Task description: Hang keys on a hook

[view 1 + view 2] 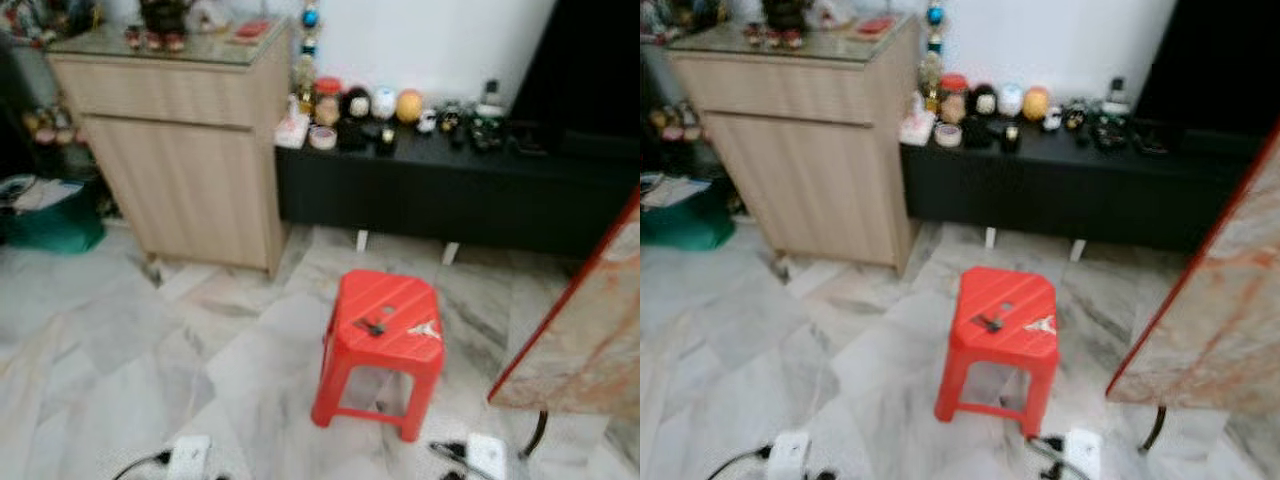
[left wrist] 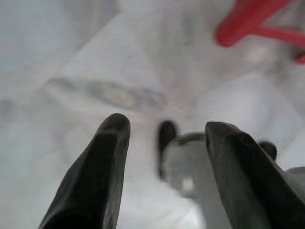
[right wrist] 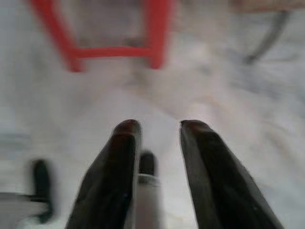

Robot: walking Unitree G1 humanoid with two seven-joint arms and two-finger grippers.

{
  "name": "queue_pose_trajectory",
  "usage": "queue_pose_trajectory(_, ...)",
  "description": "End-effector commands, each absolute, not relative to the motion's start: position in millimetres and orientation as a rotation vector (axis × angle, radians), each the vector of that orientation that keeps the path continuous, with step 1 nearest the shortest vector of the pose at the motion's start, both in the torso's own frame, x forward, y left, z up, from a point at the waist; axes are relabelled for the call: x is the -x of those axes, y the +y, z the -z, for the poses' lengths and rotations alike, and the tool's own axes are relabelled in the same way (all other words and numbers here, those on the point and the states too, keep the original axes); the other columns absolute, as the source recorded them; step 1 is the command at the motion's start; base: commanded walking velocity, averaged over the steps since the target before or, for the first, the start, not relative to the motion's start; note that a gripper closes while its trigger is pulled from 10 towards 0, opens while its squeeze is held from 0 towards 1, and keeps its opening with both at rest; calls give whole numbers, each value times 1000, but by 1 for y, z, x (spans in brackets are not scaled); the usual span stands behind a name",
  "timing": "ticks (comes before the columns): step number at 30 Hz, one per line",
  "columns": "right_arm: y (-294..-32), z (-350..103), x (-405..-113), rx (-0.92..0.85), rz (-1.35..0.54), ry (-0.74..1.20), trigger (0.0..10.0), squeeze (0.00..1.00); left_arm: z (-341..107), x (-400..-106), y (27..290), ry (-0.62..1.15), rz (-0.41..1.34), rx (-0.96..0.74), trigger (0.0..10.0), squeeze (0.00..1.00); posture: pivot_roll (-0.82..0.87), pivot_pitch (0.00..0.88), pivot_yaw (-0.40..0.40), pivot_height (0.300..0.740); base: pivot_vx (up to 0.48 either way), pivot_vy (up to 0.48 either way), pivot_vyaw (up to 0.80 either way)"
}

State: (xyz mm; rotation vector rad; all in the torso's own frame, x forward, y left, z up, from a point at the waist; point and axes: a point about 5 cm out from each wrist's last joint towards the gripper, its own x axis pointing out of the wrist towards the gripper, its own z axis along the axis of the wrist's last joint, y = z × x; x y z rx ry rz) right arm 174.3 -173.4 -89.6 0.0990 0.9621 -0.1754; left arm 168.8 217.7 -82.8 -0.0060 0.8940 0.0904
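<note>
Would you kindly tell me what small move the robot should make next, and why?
Probably step closer to the red plastic stool: the dark keys lie on its seat, while the open left gripper and right gripper hang low over the marble floor.

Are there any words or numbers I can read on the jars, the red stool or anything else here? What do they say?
None can be read.
Jars and bottles on the black shelf: any labels are too blurred and small.
Red item on the wooden cabinet: any print is too blurred.
Red stool, with the keys on it: no text to be seen.
</note>
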Motion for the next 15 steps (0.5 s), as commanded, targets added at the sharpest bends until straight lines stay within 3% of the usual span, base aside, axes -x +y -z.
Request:
queue_pose_trajectory(1,-188,90,-170,-74,206,969,10000,0,84,-170,210,894,-78,22,10000,0,67,0,-52,740,0,480,0)
queue_pose_trajectory(7,-188,90,-170,-74,206,970,10000,0,84,-170,210,892,-80,19,10000,0,67,0,-52,740,0,409,0)
queue_pose_trajectory(15,-187,90,-170,-75,203,968,10000,0,83,-171,210,883,-69,10,10000,0,66,0,-51,740,0,0,0)
